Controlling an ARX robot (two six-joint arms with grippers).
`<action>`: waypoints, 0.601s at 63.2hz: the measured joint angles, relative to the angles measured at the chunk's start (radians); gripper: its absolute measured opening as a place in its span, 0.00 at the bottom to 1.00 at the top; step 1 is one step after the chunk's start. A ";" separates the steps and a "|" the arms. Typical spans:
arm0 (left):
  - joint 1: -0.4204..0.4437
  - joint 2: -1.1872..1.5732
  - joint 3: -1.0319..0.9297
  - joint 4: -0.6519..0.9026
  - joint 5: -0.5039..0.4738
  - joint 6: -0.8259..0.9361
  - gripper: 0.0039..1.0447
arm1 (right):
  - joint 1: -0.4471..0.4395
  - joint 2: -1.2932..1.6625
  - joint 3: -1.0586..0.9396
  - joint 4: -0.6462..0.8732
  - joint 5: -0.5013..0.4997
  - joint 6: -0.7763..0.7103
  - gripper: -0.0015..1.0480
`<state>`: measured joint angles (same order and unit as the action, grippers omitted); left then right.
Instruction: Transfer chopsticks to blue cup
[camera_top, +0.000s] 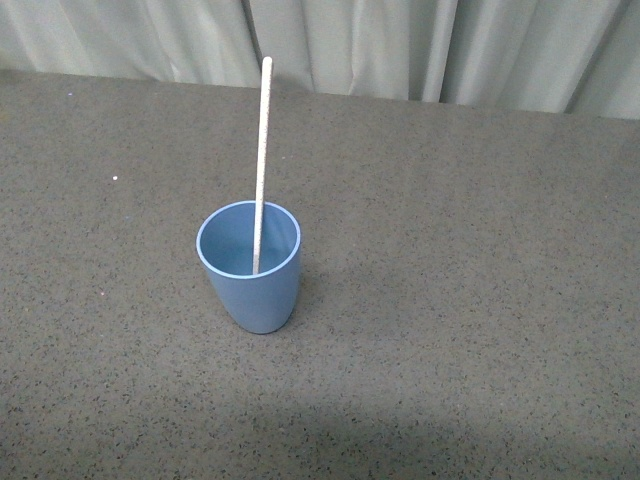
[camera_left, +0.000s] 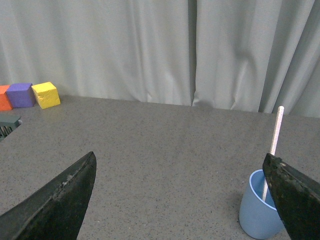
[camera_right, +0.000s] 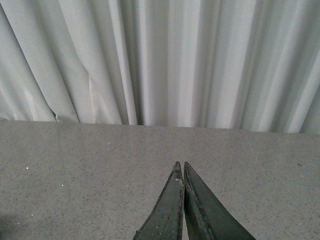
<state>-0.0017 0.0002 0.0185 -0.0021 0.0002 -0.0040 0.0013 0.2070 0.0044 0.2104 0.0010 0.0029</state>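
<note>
The blue cup (camera_top: 251, 266) stands upright on the grey speckled table, in the middle of the front view. The pale chopstick (camera_top: 262, 140) stands in it, leaning against the far rim and sticking well above it. Neither arm shows in the front view. In the left wrist view my left gripper (camera_left: 179, 159) is open and empty, its dark fingers wide apart; the cup (camera_left: 256, 210) with the chopstick (camera_left: 275, 131) is beside one finger, apart from it. In the right wrist view my right gripper (camera_right: 181, 165) is shut on nothing, over bare table.
A pale curtain (camera_top: 400, 45) hangs along the table's far edge. In the left wrist view a yellow block (camera_left: 45, 94), a purple block (camera_left: 20, 94) and an orange block (camera_left: 4, 98) stand in a row by the curtain, far from the cup.
</note>
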 joint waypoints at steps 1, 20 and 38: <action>0.000 0.000 0.000 0.000 0.000 0.000 0.94 | 0.000 -0.005 0.000 -0.005 0.000 0.000 0.01; 0.000 0.000 0.000 0.000 0.000 0.000 0.94 | 0.000 -0.202 0.001 -0.207 -0.002 -0.001 0.01; 0.000 0.000 0.000 0.000 0.000 0.000 0.94 | 0.000 -0.203 0.001 -0.209 -0.002 -0.002 0.34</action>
<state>-0.0017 0.0002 0.0185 -0.0021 0.0002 -0.0040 0.0013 0.0044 0.0051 0.0013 -0.0013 0.0006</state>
